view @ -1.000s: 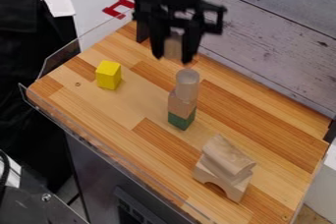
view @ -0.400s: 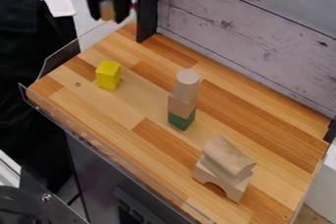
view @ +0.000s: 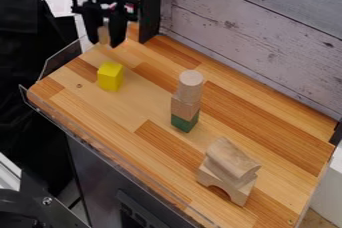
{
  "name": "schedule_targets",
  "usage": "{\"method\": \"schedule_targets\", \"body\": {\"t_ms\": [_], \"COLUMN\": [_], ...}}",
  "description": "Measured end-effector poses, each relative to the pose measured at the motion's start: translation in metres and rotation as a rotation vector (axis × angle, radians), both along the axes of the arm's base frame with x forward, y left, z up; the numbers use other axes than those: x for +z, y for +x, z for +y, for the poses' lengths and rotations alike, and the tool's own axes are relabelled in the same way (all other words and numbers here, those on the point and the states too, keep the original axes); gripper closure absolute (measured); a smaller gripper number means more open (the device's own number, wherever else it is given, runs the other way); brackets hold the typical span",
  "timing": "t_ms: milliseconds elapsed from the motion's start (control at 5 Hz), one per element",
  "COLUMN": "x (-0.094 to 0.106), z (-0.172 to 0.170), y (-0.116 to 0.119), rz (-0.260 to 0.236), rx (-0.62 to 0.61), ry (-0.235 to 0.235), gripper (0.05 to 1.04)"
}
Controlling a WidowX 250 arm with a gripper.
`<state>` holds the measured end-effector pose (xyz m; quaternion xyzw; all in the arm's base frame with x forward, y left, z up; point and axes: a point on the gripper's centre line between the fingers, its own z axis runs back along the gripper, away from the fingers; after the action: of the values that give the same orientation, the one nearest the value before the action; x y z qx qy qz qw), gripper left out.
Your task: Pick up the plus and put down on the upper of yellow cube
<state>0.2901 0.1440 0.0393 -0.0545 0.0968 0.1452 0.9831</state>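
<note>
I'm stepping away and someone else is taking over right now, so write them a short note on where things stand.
End effector: raised above the table, gripping a light wooden piece, presumably the plus; its shape is unclear.
Yellow cube: on the wooden table, with the piece not on it.
Done: piece picked up.
Left: set it on the cube, release, back away.
Other blocks: a cylinder-topped stack and an arch block bearing another piece.
</note>
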Motion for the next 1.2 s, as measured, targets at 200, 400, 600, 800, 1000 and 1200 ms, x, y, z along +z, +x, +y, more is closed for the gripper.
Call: {"method": "schedule_targets", "body": {"t_ms": [200,400,600,800,1000,1200], "x": [-0.012,-0.028,-0.034,-0.041,-0.040,-0.045], "z": [-0.003,-0.012,-0.011,-0.011,-0.009,-0.008], "y": [0.005,0.010,0.010,0.013,0.016,0.019], "rz": [0.002,0.020,0.031,0.040,0.027,0.008], "rx": [-0.016,-0.022,-0.002,0.021,0.040,0.072], "ry": [0.016,0.021,0.027,0.027,0.030,0.022], "gripper": [0.625,0.625,0.625,0.625,0.625,0.625]}}
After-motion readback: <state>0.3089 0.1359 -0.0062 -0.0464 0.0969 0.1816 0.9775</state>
